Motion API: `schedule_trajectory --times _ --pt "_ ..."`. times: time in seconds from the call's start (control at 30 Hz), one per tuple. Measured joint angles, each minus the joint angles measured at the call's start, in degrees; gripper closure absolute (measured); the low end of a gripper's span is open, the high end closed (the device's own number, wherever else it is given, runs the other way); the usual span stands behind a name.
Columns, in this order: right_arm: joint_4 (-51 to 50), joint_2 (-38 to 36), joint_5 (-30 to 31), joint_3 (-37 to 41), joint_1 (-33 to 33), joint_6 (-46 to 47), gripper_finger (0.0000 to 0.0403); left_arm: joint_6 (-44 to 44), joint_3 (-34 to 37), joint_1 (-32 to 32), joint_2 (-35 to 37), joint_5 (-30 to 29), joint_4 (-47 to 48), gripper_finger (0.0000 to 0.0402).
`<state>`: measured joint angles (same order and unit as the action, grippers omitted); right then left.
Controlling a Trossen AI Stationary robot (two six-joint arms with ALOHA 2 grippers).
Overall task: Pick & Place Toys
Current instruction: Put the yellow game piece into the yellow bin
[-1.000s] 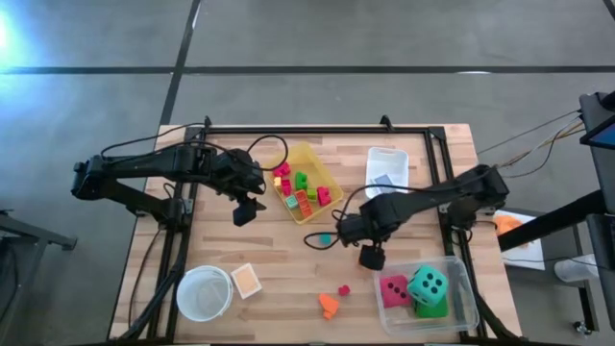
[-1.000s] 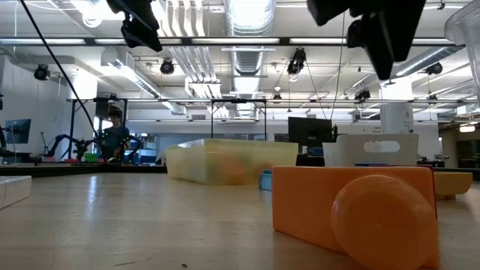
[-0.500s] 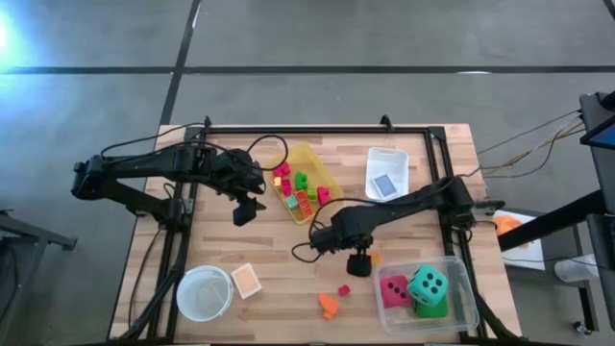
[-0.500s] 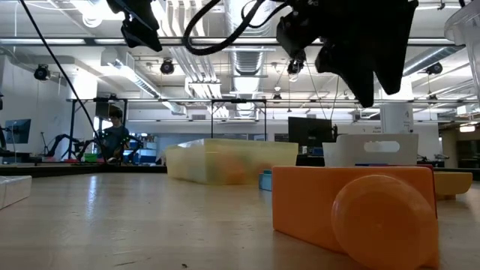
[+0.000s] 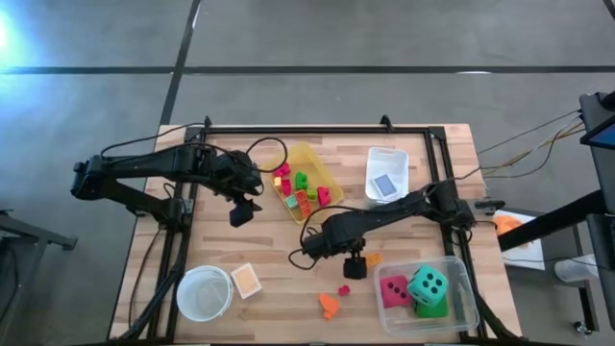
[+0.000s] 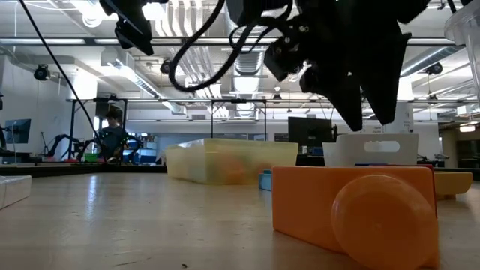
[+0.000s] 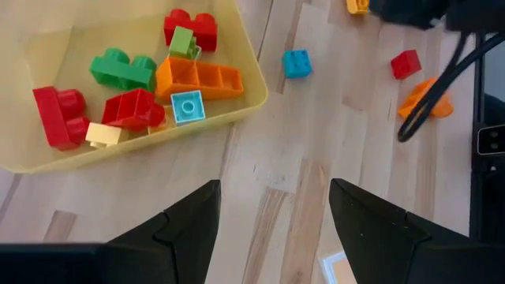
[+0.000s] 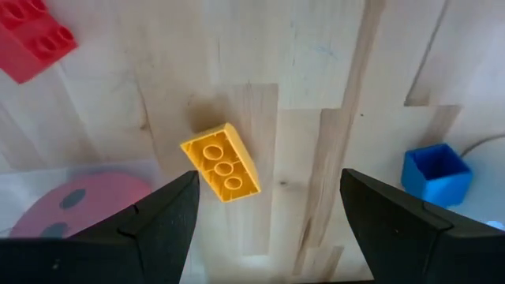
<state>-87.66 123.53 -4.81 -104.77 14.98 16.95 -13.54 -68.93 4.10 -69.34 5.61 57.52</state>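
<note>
Yellow 3-stud block (image 8: pixel 220 162) flat on table, blue cube (image 8: pixel 436 173) nearby; dice (image 5: pixel 427 285) in clear bin.

In the high view, the yellow block (image 5: pixel 372 258) is in plain view beside the right tool (image 5: pixel 355 268). In the right wrist view, the red block (image 8: pixel 30 41) is cut off by the picture's edges, as is the pink die (image 8: pixel 75 207).

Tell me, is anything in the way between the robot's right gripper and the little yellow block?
Nothing visible is. The right gripper hangs open above the yellow block, with only bare table between its fingers. A red block and a blue block lie off to the sides, apart from it.
</note>
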Motion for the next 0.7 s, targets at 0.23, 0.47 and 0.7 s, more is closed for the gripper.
schedule_trajectory --times 0.23,0.47,0.7 --pt "0.3 1.9 -1.3 0.2 0.4 -2.2 0.0108 0.0 0.0 0.0 0.0 0.0 0.3 0.0161" --pt "1.7 2.1 -1.2 0.3 1.0 -2.1 0.0108 0.0 0.0 0.0 0.0 0.0 0.3 0.0161" --pt "2.0 5.3 -1.9 0.4 3.1 -2.8 0.0108 0.1 0.0 0.0 0.0 0.0 0.3 0.0161"
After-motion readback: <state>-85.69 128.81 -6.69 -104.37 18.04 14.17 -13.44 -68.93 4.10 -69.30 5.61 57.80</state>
